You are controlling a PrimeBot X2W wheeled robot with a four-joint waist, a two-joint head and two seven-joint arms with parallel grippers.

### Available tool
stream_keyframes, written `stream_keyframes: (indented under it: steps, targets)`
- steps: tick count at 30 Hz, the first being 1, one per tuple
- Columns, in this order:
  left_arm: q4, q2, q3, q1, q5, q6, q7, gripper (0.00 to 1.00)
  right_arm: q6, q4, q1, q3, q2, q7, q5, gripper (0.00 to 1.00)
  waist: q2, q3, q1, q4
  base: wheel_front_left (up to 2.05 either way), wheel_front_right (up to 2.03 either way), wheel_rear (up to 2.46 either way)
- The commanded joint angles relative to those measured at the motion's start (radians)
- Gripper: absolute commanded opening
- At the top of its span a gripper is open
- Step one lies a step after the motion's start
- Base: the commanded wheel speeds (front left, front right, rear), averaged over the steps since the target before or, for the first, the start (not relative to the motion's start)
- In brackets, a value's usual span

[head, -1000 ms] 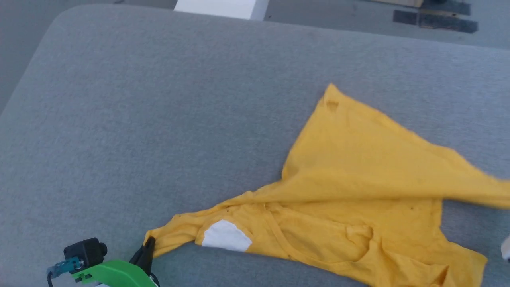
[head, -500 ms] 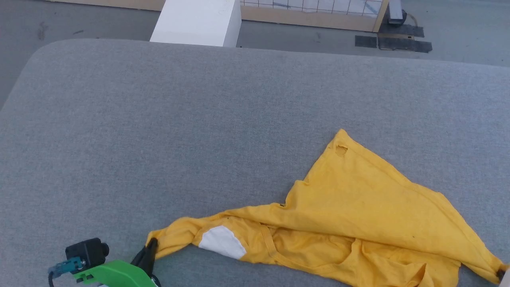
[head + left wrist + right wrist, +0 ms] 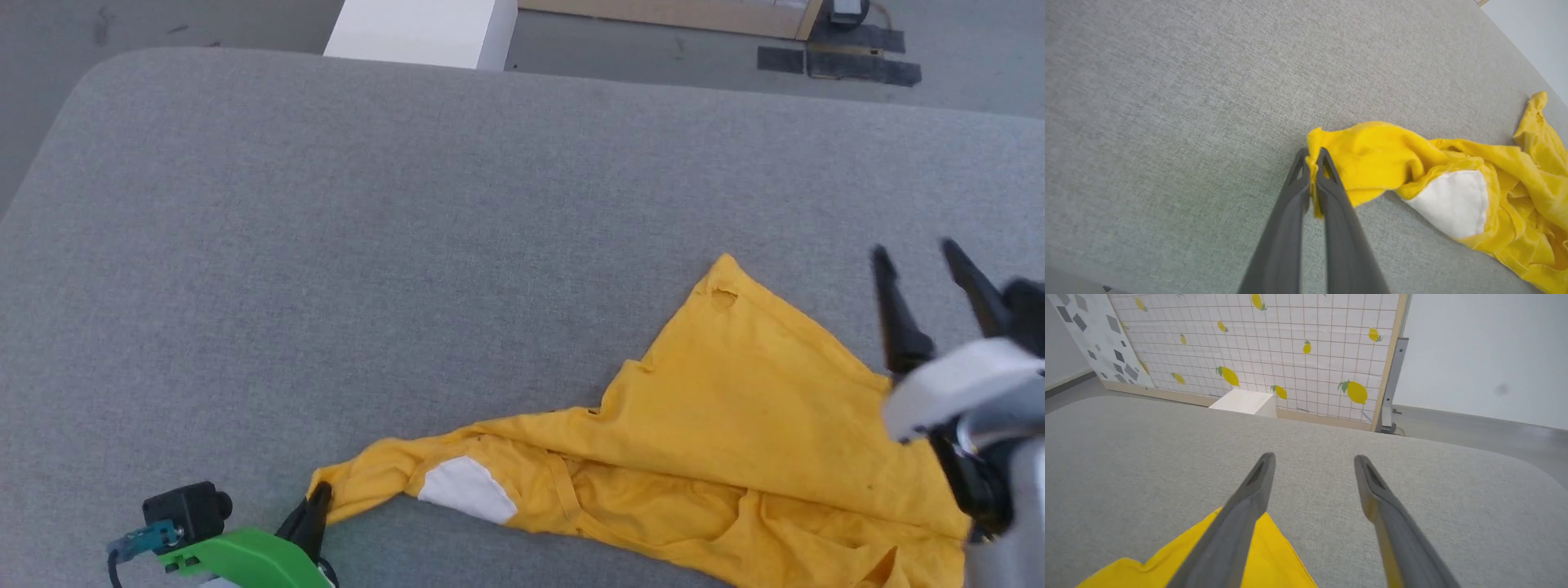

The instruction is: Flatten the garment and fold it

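The yellow T-shirt [image 3: 735, 425] lies rumpled at the lower right of the head view on the gray padded table [image 3: 326, 245], with a white patch [image 3: 465, 490] near its left end. At lower left, the left gripper [image 3: 318, 494] pinches that end's tip. At the right edge, the right gripper [image 3: 913, 249] has its fingers spread and holds nothing.

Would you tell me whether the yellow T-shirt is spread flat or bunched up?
Bunched up. The T-shirt lies doubled over itself in a rough triangle, one end pinched in the left gripper.
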Motion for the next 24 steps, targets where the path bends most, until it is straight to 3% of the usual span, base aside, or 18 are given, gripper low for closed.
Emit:
stream_keyframes:
  steps: [1, 6, 10, 19, 20, 21, 22, 23, 24]
  targets:
    - [0.003, -0.001, -0.003, -0.02, 0.001, -0.006, -0.008, 0.0, -0.001, 0.037, -0.046, 0.054, -0.02, -0.02, 0.017, 1.0, 0.0, 0.019, 0.0001, 0.014, 0.0, 0.0, 0.0]
    - [0.016, -0.01, -0.019, -0.054, 0.0, -0.017, -0.011, 0.0, -0.001, 0.205, -0.206, 0.237, -0.084, 0.013, 0.058, 1.0, 0.0, 0.05, 0.0001, 0.045, 0.0, 0.0, 0.0]
    - [0.031, -0.019, -0.032, -0.079, 0.001, -0.026, -0.017, 0.0, -0.001, 0.348, -0.322, 0.333, -0.107, 0.104, 0.08, 1.0, 0.0, 0.075, 0.0001, 0.078, 0.0, 0.0, 0.0]
    - [0.072, -0.036, -0.052, -0.105, -0.004, -0.044, -0.035, 0.0, -0.001, 0.563, -0.45, 0.38, -0.121, 0.422, 0.074, 1.0, 0.0, 0.105, 0.0001, 0.135, 0.0, 0.0, 0.0]
    - [0.076, -0.037, -0.053, -0.106, -0.005, -0.046, -0.037, 0.0, -0.001, 0.575, -0.452, 0.38, -0.122, 0.465, 0.067, 0.94, 0.0, 0.105, 0.0001, 0.138, 0.0, 0.0, 0.0]
    - [0.079, -0.038, -0.054, -0.106, -0.005, -0.047, -0.038, 0.0, -0.001, 0.582, -0.452, 0.378, -0.123, 0.5, 0.061, 0.53, 0.0, 0.105, 0.0001, 0.139, 0.0, 0.0, 0.0]
    - [0.083, -0.039, -0.055, -0.106, -0.006, -0.048, -0.04, 0.0, -0.001, 0.588, -0.45, 0.373, -0.125, 0.541, 0.053, 0.38, 0.0, 0.104, 0.0001, 0.14, 0.0, 0.0, 0.0]
    - [0.085, -0.039, -0.056, -0.106, -0.006, -0.048, -0.041, 0.0, -0.001, 0.588, -0.447, 0.368, -0.125, 0.569, 0.045, 0.15, 0.0, 0.102, 0.0001, 0.14, 0.0, 0.0, 0.0]
    - [0.088, -0.039, -0.055, -0.105, -0.007, -0.048, -0.042, 0.0, -0.001, 0.58, -0.442, 0.362, -0.125, 0.587, 0.037, 0.0, 0.0, 0.098, 0.0001, 0.139, 0.0, 0.0, 0.0]
